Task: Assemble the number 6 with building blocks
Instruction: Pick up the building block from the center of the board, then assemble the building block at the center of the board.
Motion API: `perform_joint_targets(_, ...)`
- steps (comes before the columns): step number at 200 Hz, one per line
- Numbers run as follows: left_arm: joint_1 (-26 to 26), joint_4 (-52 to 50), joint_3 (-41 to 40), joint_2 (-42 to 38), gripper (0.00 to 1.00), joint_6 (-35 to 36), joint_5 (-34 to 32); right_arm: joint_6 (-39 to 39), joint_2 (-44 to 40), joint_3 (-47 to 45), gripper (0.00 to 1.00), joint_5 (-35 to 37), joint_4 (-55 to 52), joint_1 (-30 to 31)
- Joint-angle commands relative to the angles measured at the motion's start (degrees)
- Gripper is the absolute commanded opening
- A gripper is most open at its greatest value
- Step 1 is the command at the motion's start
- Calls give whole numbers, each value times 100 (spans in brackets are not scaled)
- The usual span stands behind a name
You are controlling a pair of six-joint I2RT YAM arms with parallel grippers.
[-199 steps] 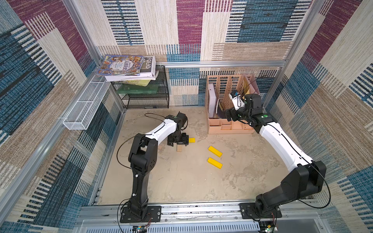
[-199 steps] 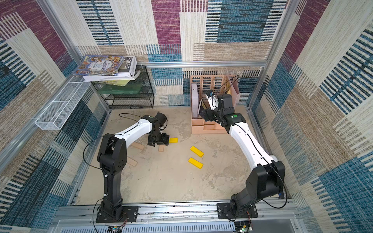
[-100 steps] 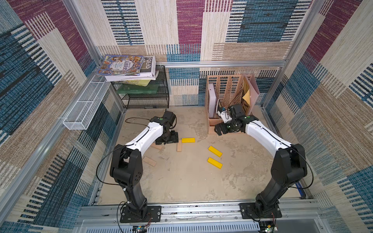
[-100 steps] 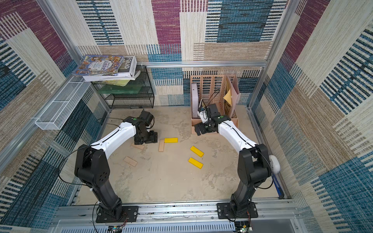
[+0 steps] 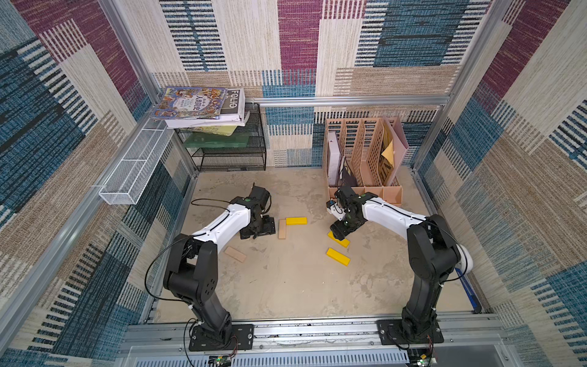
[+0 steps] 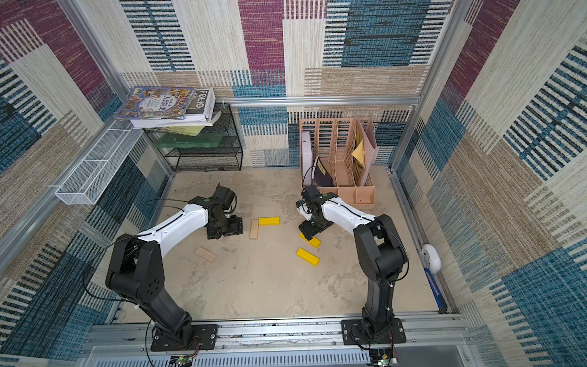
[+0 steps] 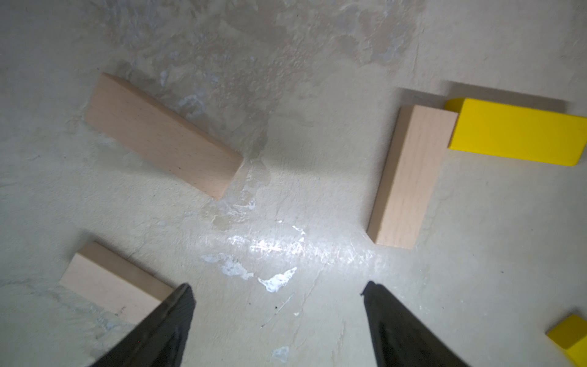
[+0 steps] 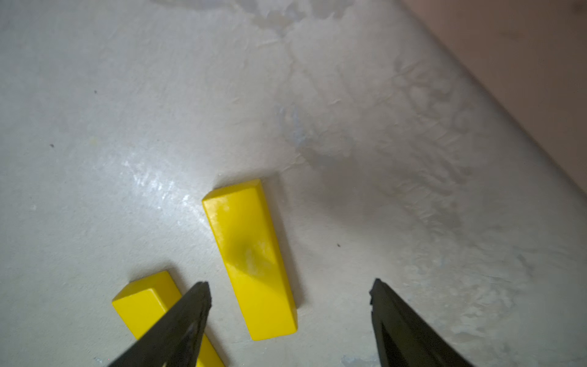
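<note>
A pale wooden block [image 5: 282, 228] and a yellow block [image 5: 296, 220] lie joined in an L at mid-table; the left wrist view shows the same wooden block [image 7: 413, 178] and yellow block [image 7: 517, 132]. My left gripper [image 5: 257, 230] hovers just left of them, open and empty [image 7: 276, 292]. A second wooden block [image 7: 162, 135] lies loose ahead, and a third [image 7: 111, 282] lies beside one fingertip. My right gripper [image 5: 340, 230] stands open low over a yellow block [image 8: 251, 257], whose near end lies between the fingers without touching them. Another yellow block [image 8: 149, 302] lies just outside one finger.
A peach file organiser [image 5: 365, 190] stands close behind the right gripper. A black wire rack [image 5: 232, 155] with books stands at the back left, beside a white mesh basket [image 5: 133, 171]. A blue knife [image 6: 435, 286] and a white object [image 6: 430, 257] lie along the right edge.
The right arm has swung down from the organiser to the nearer yellow block, its jaws narrowing slightly. The left gripper has drawn back left from the joined wooden and yellow blocks.
</note>
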Motion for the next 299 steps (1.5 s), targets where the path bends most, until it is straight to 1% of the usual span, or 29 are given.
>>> perform_joint_targets(1, 67, 133, -78, -61, 88, -30, 55, 60, 44, -73, 79, 115, -122, 66)
perform_joint_targets(18, 121, 147, -101, -65, 87, 3, 83, 92, 50, -152, 77, 54, -116, 83)
perform_joint_targets(38, 196, 158, -87, -64, 87, 20, 92, 91, 83, -263, 69, 0, -87, 97)
perform_joint_targets(73, 296, 173, -84, -58, 87, 29, 164, 113, 235, -292, 67, -9, -74, 101)
perform_joint_targets(88, 336, 173, -87, -74, 86, 35, 164, 60, 344, -289, 62, -10, -70, 103)
perform_joint_targets(96, 341, 173, -87, -70, 86, 44, 165, 12, 410, -266, 50, -24, -90, 106)
perform_joint_targets(100, 348, 182, -85, -73, 86, 40, 165, 1, 447, -250, 42, -28, -117, 106)
perform_joint_targets(106, 358, 177, -77, -72, 86, 48, 155, 5, 504, -204, 26, -5, -176, 105)
perform_joint_targets(110, 365, 173, -76, -69, 86, 59, 154, 27, 533, -186, 18, 27, -218, 100)
perform_joint_targets(114, 373, 165, -76, -81, 86, 55, 146, 36, 554, -169, 12, 31, -254, 108)
perform_joint_targets(121, 385, 164, -72, -91, 86, 64, 134, 52, 545, -157, 7, 31, -308, 130)
perform_joint_targets(142, 434, 225, -167, -182, 86, 86, 69, 34, 329, 11, 8, 69, -447, 272)
perform_joint_targets(159, 497, 301, -292, -274, 85, 50, 31, -322, 276, 797, 11, 85, -694, 555)
perform_joint_targets(167, 516, 332, -334, -304, 86, 25, 38, -647, 315, 1275, 11, 101, -790, 736)
perform_joint_targets(175, 532, 340, -351, -314, 85, 15, 40, -1172, 357, 1648, 11, 68, -816, 971)
perform_joint_targets(181, 541, 340, -351, -323, 85, 14, 42, -1620, 374, 1835, 8, 13, -814, 1135)
perform_joint_targets(186, 543, 331, -353, -331, 85, 15, 33, -1945, 371, 1909, 4, 96, -761, 1298)
perform_joint_targets(192, 550, 328, -340, -352, 85, 20, 32, -2304, 381, 1922, 1, 269, -692, 1476)
perform_joint_targets(208, 568, 344, -399, -433, 85, -6, 2, -3045, 453, 1827, 0, 547, -610, 1831)
perform_joint_targets(221, 566, 400, -514, -532, 85, -58, -12, -3122, 618, 1864, 1, 632, -608, 1941)
perform_joint_targets(237, 572, 419, -654, -645, 85, -116, -17, -3026, 905, 2186, 4, 326, -867, 1946)
perform_joint_targets(250, 580, 430, -762, -726, 85, -138, -39, -3065, 1032, 2318, 5, 182, -941, 1953)
perform_joint_targets(299, 596, 377, -911, -873, 84, -53, -74, -3340, 1287, 2380, 3, 202, -861, 1946)
